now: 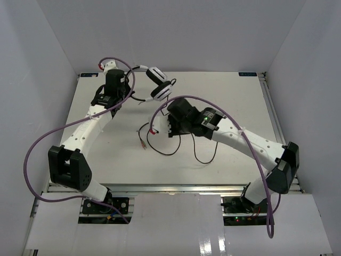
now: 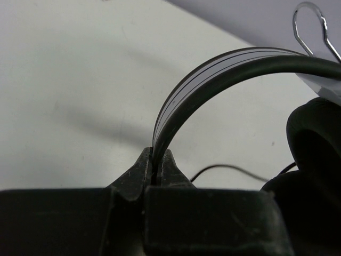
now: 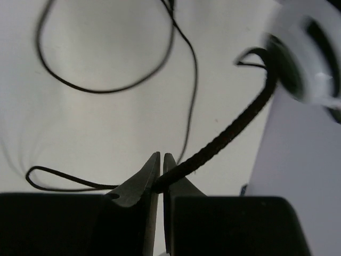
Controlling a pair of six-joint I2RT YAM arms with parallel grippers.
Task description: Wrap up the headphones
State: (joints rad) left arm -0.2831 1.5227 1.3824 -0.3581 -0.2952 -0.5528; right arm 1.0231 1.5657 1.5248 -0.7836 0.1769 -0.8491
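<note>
At the far edge of the table, left of centre, the headphones sat between the two wrists and looked lifted off the surface. Left gripper was clamped shut on the headband, which ran edge-on between the tips and arched up and right toward the black ear pad. Right gripper was pinched closed on the cable, not far down from the white cup. The run between cup and tips looked close to taut. The rest of the cable lay slack on the table in a few loose loops, near of the headphones and around the right wrist. No turns round the band or cups that I could see. The free end seemed to be at the near-left of the loops, too small to confirm the plug. My read: early in the wrap. Left arm was acting as the fixture, right arm had the lead, first turn not yet laid. Next move likely calls for the right arm to carry the cable around the band or cups with light tension while the left holds steady, then regrip further down to take up slack. Risks: thin band slipping in the left pinch, and loose loops snagging on the right arm.
</note>
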